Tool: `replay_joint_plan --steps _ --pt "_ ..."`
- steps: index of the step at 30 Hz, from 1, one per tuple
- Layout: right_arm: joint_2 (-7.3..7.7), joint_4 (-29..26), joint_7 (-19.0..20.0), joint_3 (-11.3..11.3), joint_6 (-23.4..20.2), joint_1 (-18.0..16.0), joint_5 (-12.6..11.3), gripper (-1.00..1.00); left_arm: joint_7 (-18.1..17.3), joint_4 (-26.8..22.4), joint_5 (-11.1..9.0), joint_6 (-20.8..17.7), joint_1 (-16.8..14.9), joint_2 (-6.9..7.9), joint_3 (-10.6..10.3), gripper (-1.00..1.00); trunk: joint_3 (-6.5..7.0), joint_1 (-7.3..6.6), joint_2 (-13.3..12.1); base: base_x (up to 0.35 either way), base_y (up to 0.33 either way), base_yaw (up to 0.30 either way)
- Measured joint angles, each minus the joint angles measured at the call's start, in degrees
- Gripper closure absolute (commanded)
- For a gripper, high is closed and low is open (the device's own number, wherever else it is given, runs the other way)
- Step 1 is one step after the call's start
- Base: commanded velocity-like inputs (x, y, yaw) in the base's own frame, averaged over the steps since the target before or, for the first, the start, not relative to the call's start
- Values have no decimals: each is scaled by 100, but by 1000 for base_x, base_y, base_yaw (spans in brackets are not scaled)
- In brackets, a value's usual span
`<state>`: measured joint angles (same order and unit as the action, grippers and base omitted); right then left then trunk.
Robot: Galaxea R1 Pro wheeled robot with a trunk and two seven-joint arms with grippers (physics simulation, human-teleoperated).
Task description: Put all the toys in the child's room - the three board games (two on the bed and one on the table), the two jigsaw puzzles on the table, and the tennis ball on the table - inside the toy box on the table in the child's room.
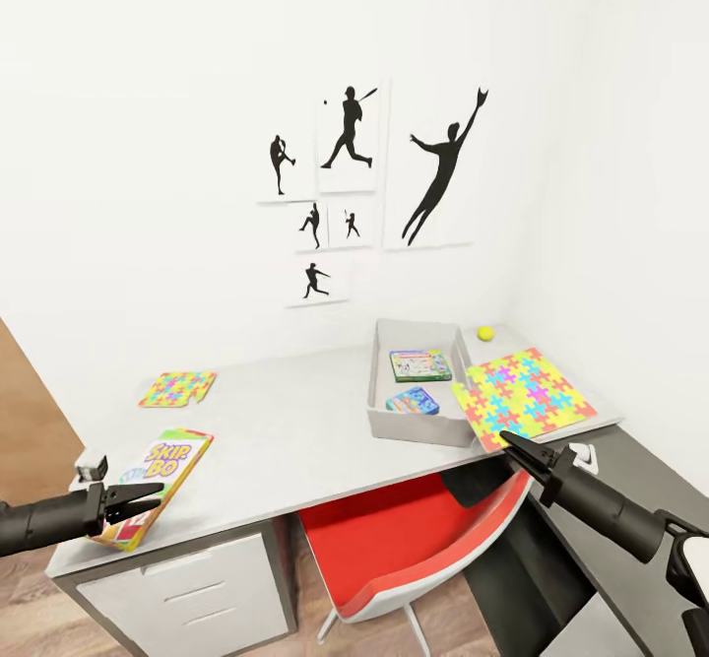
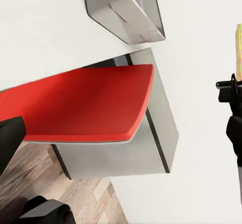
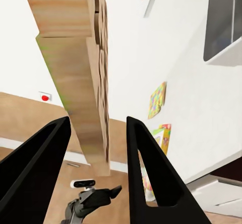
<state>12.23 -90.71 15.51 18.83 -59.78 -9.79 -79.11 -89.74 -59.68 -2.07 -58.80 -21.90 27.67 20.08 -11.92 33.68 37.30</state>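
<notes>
A Skip-Bo board game (image 1: 156,483) lies at the grey table's (image 1: 295,430) front left edge. My left gripper (image 1: 146,500) hovers over its near end, fingers slightly apart, nothing in them. The grey toy box (image 1: 418,427) at the right holds two more board games (image 1: 420,365) (image 1: 413,401). A large jigsaw puzzle (image 1: 522,396) is held up to its right, in front of the box rim. A small jigsaw puzzle (image 1: 177,388) lies at the back left. The tennis ball (image 1: 484,333) sits behind the large puzzle. My right gripper (image 1: 516,444) (image 3: 96,173) holds the large puzzle by the table's front right edge.
A red chair (image 1: 404,539) (image 2: 80,103) is tucked under the table, between a drawer unit (image 1: 197,588) and a dark side unit (image 1: 591,558). White walls with baseball silhouettes (image 1: 350,179) close the back and right. A wooden panel (image 3: 75,57) stands at the left.
</notes>
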Motion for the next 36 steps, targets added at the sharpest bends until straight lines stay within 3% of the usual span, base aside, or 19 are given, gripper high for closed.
replay_joint_plan --steps 28,36 --pt "-11 3 2 0 0 3 123 100 0 0 -19 -1 4 53 23 -100 505 -616 -1126 0 0 -46" --pt "-11 0 2 -23 0 2 127 100 0 1 -35 -1 5 54 24 -100 506 -617 -1128 0 0 0"
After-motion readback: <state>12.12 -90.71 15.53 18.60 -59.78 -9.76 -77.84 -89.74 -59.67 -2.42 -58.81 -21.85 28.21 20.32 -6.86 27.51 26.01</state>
